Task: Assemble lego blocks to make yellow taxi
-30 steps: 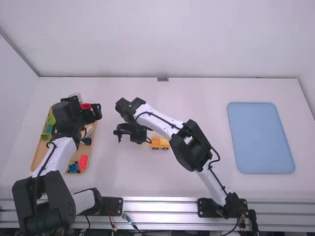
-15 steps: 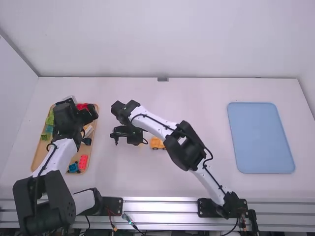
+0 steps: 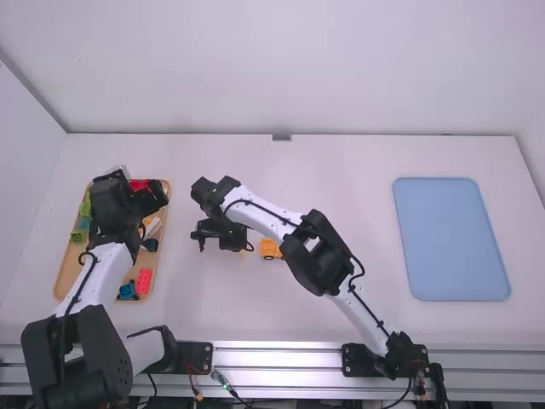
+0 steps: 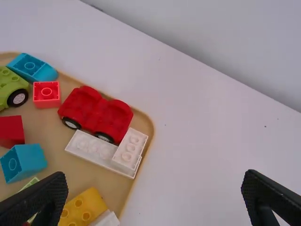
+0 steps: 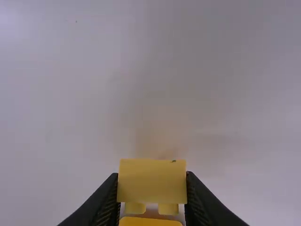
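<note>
The left pincer [image 3: 158,198] is hovering over the wooden tray [image 3: 61,285] near the left edge of the tabletop [image 3: 358,192], its fingers standing wide with nothing between them, while the right pincer [image 3: 202,239] is reaching left of the tabletop's middle and gripping a yellow block [image 5: 152,182] snugly between both fingers; an orange-yellow piece [image 5: 149,221] is showing just beneath that block in the right wrist view. A yellow wheeled piece [image 3: 270,249] is standing near the middle of the tabletop, its right part disappearing behind the right arm. In the tray, a red car [image 4: 96,113] is sitting by the rim, with white blocks [image 4: 106,150] lying right beside it, and a second yellow block [image 4: 83,208] is resting among turquoise, green and red pieces. Toward the near end of the tray a bright red block [image 3: 144,279] is lying next to a blue wheeled piece [image 3: 128,290], and a blue mat [image 3: 451,239] is lying near the tabletop's right edge
</note>
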